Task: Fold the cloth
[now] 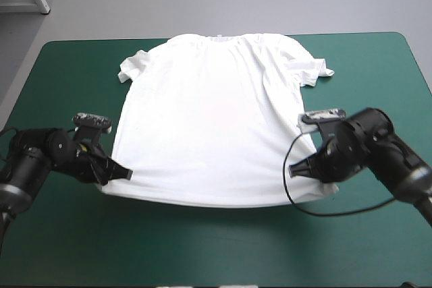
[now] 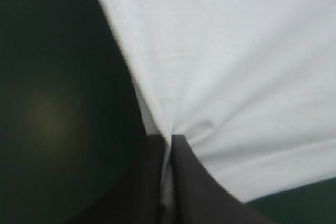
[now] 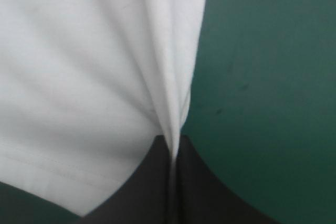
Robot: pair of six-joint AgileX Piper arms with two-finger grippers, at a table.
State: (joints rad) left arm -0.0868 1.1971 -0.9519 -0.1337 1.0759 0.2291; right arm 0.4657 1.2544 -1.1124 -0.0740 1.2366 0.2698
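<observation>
Grasp at the near corners of the T-shirt point(image 1: 209, 126), which is spread out with its near end held up above the teal-green surface point(image 1: 202, 254), its collar toward the far edge and its hem point(image 1: 202, 202) toward the near edge. The left tool point(image 1: 120, 173) is all but closed on a pinch of fabric at the near left corner. In the left wrist view, creases fan out from the point where the cloth enters its black fingers. The right tool point(image 1: 298, 168) is likewise nearly closed on the right side edge. In the right wrist view the cloth there is gathered into a narrow ridge running into the fingers.

Hazards, as judged from this arrangement:

- **Slip.** Each grasp takes only a small bite of fabric, so a quick lift or a strong pull toward the collar could draw the cloth out.
- **Layer separation.** Whether each tool holds both layers cannot be told. If it holds one only, the lower layer would lag and bunch.
- **Loose corner.** The right grasp appears to sit slightly in from the hem, so the free corner just beside it may droop or tuck under.
- **Skew.** Unequal height or pace between the arms would lay the hem crooked.
- **Sleeve.** The right sleeve point(image 1: 316, 69) is already rumpled and could be trapped in the fold.
</observation>
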